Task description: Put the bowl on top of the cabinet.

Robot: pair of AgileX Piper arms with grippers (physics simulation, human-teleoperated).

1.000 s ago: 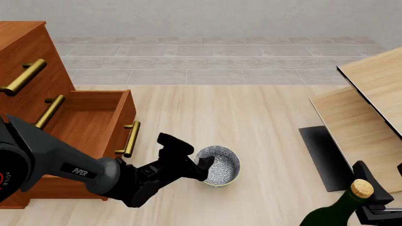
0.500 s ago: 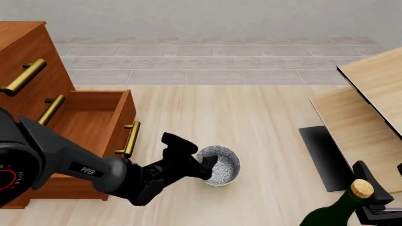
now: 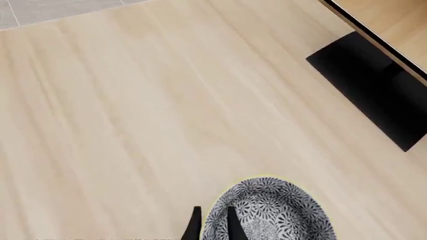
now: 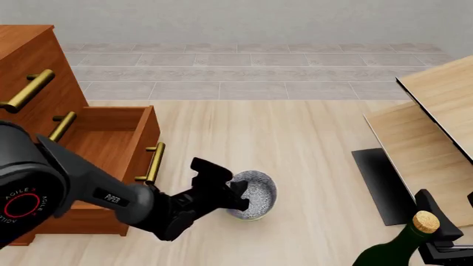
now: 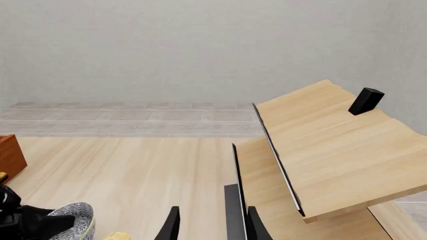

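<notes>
On the pale bench [image 4: 318,144], left hand [image 4: 235,198] pinching bowl [image 4: 255,194] rim at nine o'clock: rigid, light, likely slippery; right hand's [image 5: 210,222] state impossible to tell.

Front view, lower left of frame: white lettering "PiPER" on the dark forearm link of the left arm [image 4: 111,197]. Far left edge: round red-ringed logo on the arm's large joint housing [image 4: 22,202], white text "AGILE" legible, rest cut off or too small. Both wrist views: no readable text
</notes>
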